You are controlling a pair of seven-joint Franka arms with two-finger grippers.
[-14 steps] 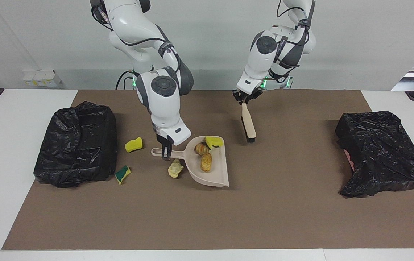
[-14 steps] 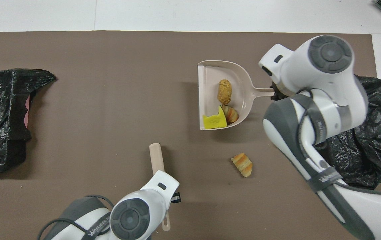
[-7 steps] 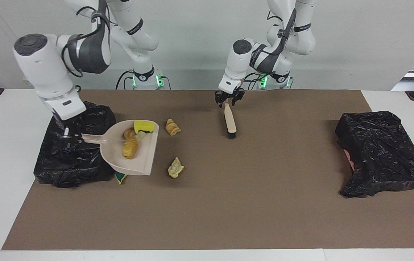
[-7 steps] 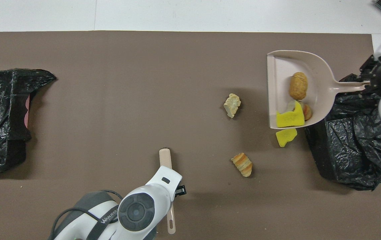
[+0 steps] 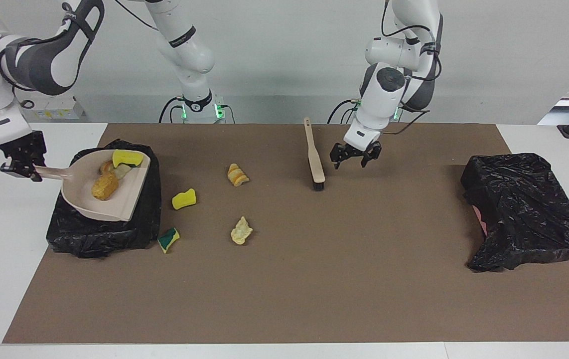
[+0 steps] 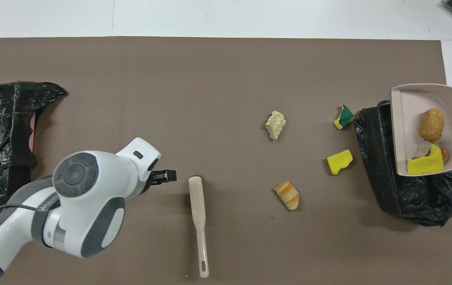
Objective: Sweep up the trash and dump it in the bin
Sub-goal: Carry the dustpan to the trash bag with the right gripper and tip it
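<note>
Loaded dustpan over bin at right arm's end; tipping is the pending move.

Black bag-lined bin (image 5: 105,234) sits directly under the beige plastic dustpan (image 5: 85,207), whose handle points away from the table centre into the right gripper (image 5: 21,164), clamped on it. Pan carries three or four scraps (image 5: 105,185). Four more scraps (image 5: 184,199) lie on the brown mat (image 5: 314,299) beside the bin. Beige-handled brush (image 5: 314,159) lies free; left gripper (image 5: 355,154) hangs beside it, fingers spread, empty.

Table (image 5: 284,351) with brown mat (image 5: 364,279): bins (image 5: 100,234) (image 5: 523,209) at 9 and 3 o'clock; brush (image 5: 314,159) at 12; four scraps (image 5: 184,199) between.
</note>
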